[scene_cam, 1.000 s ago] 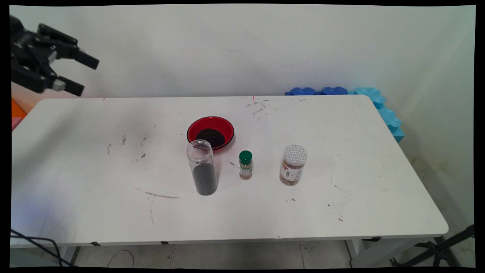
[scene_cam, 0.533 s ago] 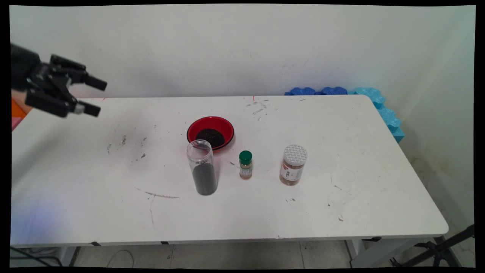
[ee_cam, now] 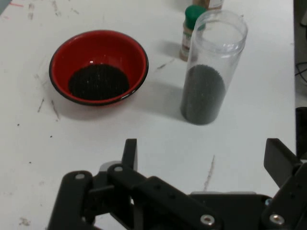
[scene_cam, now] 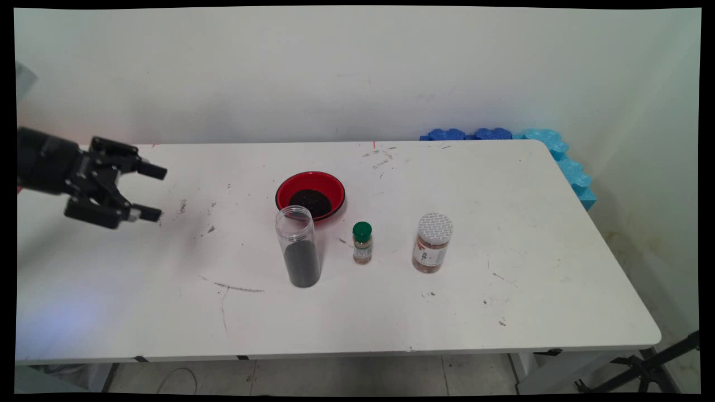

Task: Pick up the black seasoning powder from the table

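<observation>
Right now the hand [scene_cam: 148, 191] hangs over the left part of the bench [scene_cam: 391, 312], empty, with its two fingers spread wide and pointing toward the things at the middle. Nearest to it, though well apart, stands a tall clear jar [scene_cam: 298, 246], open at the top and filled in its lower half with dark grains; the hand view shows it upright with the gap between the fingers facing it. Just behind the jar sits a red bowl [scene_cam: 310, 194] holding a patch of the same dark stuff. A small bottle with a green cap [scene_cam: 362, 242] stands beside the jar, and a wider jar with a white lid [scene_cam: 432, 243] stands further right. By its look the clear jar is thin, stiff plastic, smooth and likely slippery, fairly light, with its weight low; having no lid, it would spill if tipped. A hold around the middle of its wall, just above the grains, looks soundest to me, squeezing gently so the wall does not buckle.
</observation>
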Tool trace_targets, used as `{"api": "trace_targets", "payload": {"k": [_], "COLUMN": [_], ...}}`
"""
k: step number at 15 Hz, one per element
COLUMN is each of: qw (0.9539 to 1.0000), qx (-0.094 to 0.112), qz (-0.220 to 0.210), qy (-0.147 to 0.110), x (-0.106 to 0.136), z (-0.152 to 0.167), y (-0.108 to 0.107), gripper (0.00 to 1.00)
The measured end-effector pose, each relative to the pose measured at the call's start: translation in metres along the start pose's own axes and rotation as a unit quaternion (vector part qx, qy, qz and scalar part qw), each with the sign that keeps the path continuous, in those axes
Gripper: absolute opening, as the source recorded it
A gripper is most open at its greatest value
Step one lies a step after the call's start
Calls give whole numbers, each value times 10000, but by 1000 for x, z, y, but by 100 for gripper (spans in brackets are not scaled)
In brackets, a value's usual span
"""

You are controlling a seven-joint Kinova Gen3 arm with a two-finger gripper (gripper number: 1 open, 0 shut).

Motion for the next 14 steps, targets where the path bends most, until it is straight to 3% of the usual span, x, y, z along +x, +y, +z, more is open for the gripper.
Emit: {"api": "trace_targets", "payload": {"k": [6, 14], "qw": [10000, 9994], "qx": [60, 27], "qz": [66, 344], "qy": [37, 87], "x": [-27, -34], "z": [45, 109], "y": [3, 8], "gripper": [100, 100]}}
